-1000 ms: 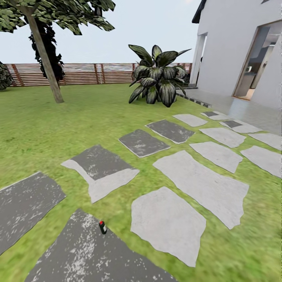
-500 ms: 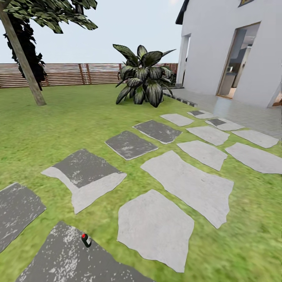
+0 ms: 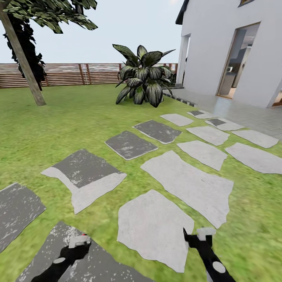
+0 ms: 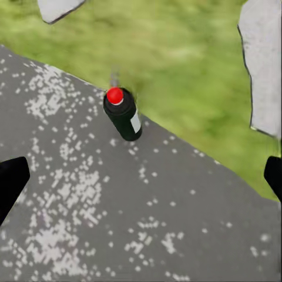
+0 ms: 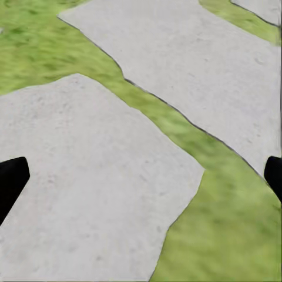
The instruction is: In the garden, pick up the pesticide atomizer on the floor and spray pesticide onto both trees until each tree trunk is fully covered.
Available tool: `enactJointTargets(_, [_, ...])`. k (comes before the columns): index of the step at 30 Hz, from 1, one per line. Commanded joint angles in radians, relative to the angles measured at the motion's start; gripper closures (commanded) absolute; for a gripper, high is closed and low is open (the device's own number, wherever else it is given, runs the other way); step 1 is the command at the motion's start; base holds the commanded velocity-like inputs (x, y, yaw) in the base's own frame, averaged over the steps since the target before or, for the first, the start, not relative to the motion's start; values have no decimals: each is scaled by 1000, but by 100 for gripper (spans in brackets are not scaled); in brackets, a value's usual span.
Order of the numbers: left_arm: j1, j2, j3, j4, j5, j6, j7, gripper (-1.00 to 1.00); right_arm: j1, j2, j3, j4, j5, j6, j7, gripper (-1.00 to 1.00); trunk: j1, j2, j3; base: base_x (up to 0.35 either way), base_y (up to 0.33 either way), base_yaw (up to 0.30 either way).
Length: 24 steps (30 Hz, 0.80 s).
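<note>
The pesticide atomizer (image 4: pixel 122 113) is a small dark bottle with a red cap and a pale label. It lies at the edge of a dark grey speckled paving slab (image 4: pixel 153 223), beside the grass floor (image 4: pixel 176 53). My left gripper (image 4: pixel 141 182) hovers open above it, with the bottle ahead of its spread fingers. In the head view the left gripper (image 3: pixel 78 243) covers the bottle at the lower left. My right gripper (image 3: pixel 197 235) is open over a light grey slab (image 5: pixel 88 176) and holds nothing. A tree is in view at the upper left of the head view.
Grey stepping slabs (image 3: pixel 184 180) cross the lawn toward the white house (image 3: pixel 227 47) and its paved terrace. A broad-leaved plant (image 3: pixel 143 78) stands mid-lawn. A thin leaning tree trunk rises at far left before the brown slat fence (image 3: pixel 78 73).
The camera first panned right, then held still. Both arms have come up into the head view's lower edge. The left gripper now covers the atomizer there.
</note>
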Motion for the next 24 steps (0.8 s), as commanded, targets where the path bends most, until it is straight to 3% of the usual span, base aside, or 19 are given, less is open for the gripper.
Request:
enactJointTargets(1, [-22,0,0,-3,0,11,0,-100,-43,1,0,-1,-1,36,-1,-100,0,0,0,0,0,0])
enactJointTargets(4, [-57,2,0,-7,-2,24,1,-100,-116,2,0,-5,-3,125,-1,-100,0,0,0,0,0,0])
enactJointTargets(7, [-76,12,0,-10,-3,27,3,-100,-151,3,0,-11,-4,177,0,-100,0,0,0,0,0,0])
enactJointTargets(13, [-75,35,-1,-10,-2,12,0,-100,-163,-6,2,-2,-1,193,10,-100,0,0,0,0,0,0])
enactJointTargets(18, [-73,38,-2,-10,-1,10,-6,-100,-163,-7,3,94,4,192,12,-100,0,0,0,0,0,0])
enactJointTargets(24, [-72,43,0,-11,-1,10,-13,-100,-163,-6,2,116,5,192,11,-100,4,-7,-3,0,0,0])
